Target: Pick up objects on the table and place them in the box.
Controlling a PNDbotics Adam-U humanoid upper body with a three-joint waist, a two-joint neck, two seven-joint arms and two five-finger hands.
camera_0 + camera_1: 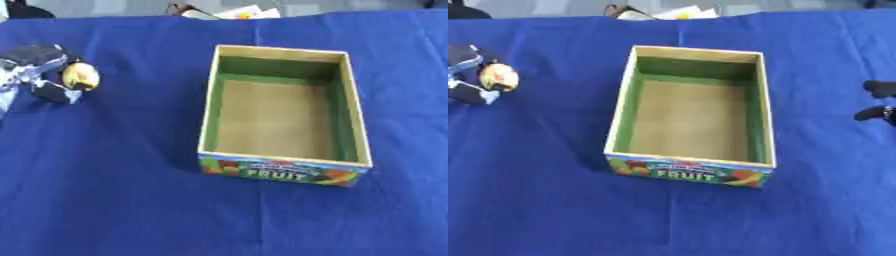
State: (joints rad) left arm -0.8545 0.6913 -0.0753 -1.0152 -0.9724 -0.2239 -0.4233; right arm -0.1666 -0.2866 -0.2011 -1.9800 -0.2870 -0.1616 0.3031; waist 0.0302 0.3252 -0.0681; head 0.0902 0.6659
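**Desk:** What did the frame show at nine o'clock?

**Photographer:** The robot's left hand [39,70] sat at the table's left edge, its two jaws gripping a small yellow object [80,76] with a reddish patch. It looked like a piece of fruit, though that could not be confirmed. The box [354,100] stood open and empty at centre, its "FRUIT" panel facing six o'clock.

**Desk:** And the right hand?

**Photographer:** Only dark fingertips of the right hand [880,100] showed, at three o'clock in the right eye view, well apart from the box. Whether that hand was clenched or relaxed could not be told.

**Desk:** What might have gone wrong from there?

**Photographer:** The yellow object protruded from the hand on the side toward the box, so it seemed only partly enclosed; a quick swing toward three o'clock could have let it slip onto the blue cloth [131,200]. A low carry could also have clipped the box's near wall and shoved the box along the cloth.

**Desk:** Room to move?

**Photographer:** Plenty, by the look of it. Bare cloth lay between hand and box, and more at six o'clock. The tight spots were the left table edge beside the hand and the clutter [236,12] past the cloth at twelve o'clock.
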